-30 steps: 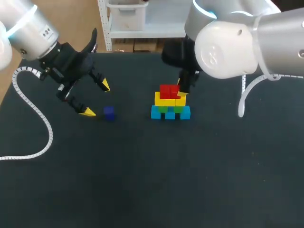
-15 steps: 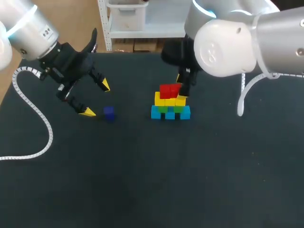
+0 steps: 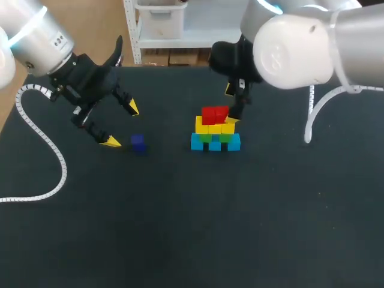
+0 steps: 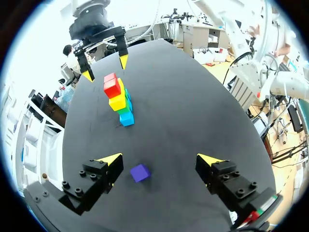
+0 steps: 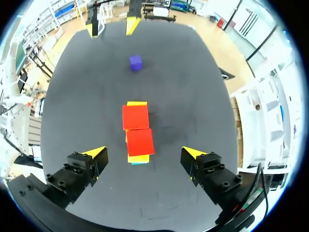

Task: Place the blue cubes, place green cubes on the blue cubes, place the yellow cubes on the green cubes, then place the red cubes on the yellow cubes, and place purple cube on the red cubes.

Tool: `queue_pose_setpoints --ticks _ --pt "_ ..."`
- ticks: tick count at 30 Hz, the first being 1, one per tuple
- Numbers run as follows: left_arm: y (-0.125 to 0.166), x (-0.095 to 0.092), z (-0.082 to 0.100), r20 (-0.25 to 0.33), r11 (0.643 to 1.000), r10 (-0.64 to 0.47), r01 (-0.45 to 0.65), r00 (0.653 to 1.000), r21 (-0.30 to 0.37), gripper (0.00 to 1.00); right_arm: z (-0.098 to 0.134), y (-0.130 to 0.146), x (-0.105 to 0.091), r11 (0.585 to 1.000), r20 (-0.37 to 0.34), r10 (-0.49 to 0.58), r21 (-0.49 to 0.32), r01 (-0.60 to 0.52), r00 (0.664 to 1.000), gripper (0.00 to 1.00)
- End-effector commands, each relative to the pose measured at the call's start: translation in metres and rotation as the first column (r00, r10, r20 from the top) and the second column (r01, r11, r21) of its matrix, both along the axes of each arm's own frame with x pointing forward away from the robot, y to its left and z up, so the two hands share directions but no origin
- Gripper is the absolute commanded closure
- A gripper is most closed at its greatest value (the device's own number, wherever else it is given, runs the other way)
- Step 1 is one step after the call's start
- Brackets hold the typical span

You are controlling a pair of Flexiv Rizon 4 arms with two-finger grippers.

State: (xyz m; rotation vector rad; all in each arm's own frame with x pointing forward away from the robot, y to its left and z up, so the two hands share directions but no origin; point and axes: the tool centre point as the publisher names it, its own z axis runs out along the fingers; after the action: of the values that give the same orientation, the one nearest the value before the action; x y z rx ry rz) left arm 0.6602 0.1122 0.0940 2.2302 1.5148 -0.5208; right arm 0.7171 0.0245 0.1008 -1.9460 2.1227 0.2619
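Cube stack (image 3: 215, 129) at centre, lone cube (image 3: 138, 143) apart to its left

Looking down from the right wrist, the red cubes (image 5: 137, 129) cover nearly everything beneath them: the yellow cubes (image 5: 137, 103) show only edges, the blue cubes (image 5: 138, 163) a sliver, and the green cubes (image 3: 207, 138) are hidden there.

three blue cubes (image 3: 215, 144), two red cubes (image 3: 215, 114), one purple cube (image 3: 138, 143); green cubes (image 3: 225, 137) and yellow cubes (image 3: 210, 128) partly hidden, their number unclear.
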Motion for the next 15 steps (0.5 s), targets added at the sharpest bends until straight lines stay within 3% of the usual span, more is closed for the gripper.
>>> queue_pose_setpoints --ticks 1,4,15 --pt "0.001 -0.001 -0.001 0.004 1.0 -0.002 0.002 1.0 -0.004 0.0 0.009 -0.031 -0.013 0.973 0.05 -0.015 0.229 0.004 0.999 0.0" --pt "0.001 -0.001 -0.001 0.004 1.0 -0.002 0.002 1.0 -0.004 0.0 0.008 -0.053 -0.017 0.928 0.056 -0.034 0.372 0.01 0.998 0.0" --pt "0.001 -0.001 -0.001 0.004 1.0 -0.002 0.002 1.0 -0.004 0.0 0.009 -0.129 -0.025 0.792 0.142 -0.168 0.608 0.048 0.975 0.0"
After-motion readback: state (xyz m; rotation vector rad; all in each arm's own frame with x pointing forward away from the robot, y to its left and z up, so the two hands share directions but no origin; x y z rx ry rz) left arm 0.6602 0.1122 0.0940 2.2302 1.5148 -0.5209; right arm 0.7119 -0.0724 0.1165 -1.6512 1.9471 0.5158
